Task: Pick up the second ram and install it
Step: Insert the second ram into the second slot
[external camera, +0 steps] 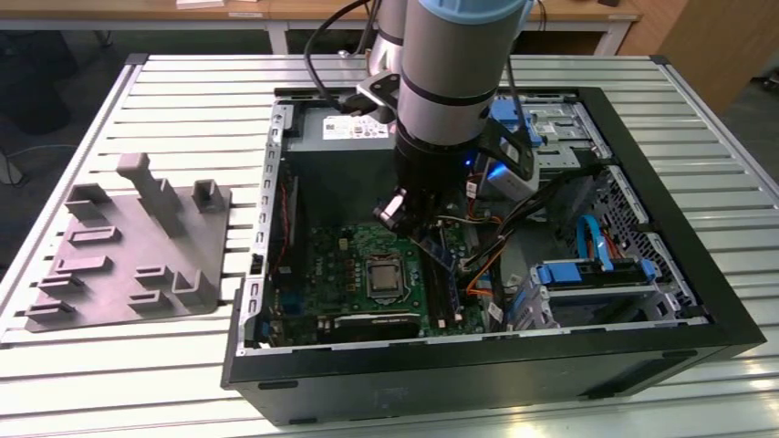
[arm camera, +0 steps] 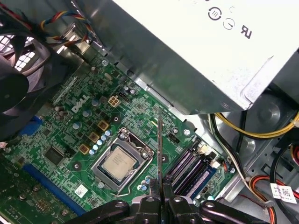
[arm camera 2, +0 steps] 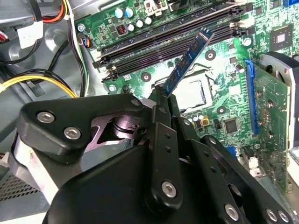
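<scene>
The second ram is a thin dark blue-green stick, and my gripper is shut on one end of it. The stick hangs tilted above the green motherboard, beside the CPU socket and over the long black memory slots. In the first wrist view the ram shows edge-on as a thin line rising from the gripper, with the slots just beside it. In the exterior view the gripper reaches down into the open computer case.
A grey power supply box overhangs the board close to the arm. Yellow and black cables run beside the slots, and an expansion card stands upright near the socket. A black fan sits at the board's edge. A grey fixture lies on the slatted table.
</scene>
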Action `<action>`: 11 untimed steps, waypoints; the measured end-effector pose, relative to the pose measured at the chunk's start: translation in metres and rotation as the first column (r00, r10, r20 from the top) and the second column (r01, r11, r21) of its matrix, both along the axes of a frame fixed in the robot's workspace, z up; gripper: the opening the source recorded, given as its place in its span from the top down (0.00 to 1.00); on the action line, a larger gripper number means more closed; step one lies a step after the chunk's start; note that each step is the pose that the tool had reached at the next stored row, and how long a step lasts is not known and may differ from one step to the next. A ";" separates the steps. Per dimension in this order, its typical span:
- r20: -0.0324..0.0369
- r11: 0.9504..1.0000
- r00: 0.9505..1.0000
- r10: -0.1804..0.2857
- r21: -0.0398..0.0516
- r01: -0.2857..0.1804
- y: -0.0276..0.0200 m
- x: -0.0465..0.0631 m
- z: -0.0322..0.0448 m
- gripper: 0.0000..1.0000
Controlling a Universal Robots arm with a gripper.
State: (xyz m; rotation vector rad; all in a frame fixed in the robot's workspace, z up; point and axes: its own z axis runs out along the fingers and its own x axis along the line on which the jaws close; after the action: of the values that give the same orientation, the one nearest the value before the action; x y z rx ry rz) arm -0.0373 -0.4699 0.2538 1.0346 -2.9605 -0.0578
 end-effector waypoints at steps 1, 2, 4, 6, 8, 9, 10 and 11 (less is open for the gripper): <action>0.000 1.000 1.000 -0.005 0.000 0.005 0.0000 0.000 0.0000 0.86; 0.000 1.000 1.000 -0.010 0.000 0.010 0.0000 0.000 0.0000 0.86; 0.000 1.000 1.000 -0.020 -0.001 0.020 0.0000 0.000 -0.0001 0.86; 0.000 1.000 1.000 -0.029 -0.001 0.029 0.0000 0.000 -0.0002 0.86; 0.000 0.999 0.999 -0.038 -0.002 0.038 0.0000 0.000 -0.0002 0.86; 0.000 0.999 0.999 -0.043 -0.002 0.043 0.0000 0.000 -0.0002 0.86; 0.000 0.999 0.999 -0.047 -0.002 0.047 0.0000 0.000 -0.0003 0.86; 0.000 0.999 0.999 -0.052 -0.002 0.052 0.0000 0.000 -0.0003 0.86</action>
State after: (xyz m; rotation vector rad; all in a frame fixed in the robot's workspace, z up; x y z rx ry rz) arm -0.0373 -0.4699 0.2535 0.9578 -2.9865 -0.0547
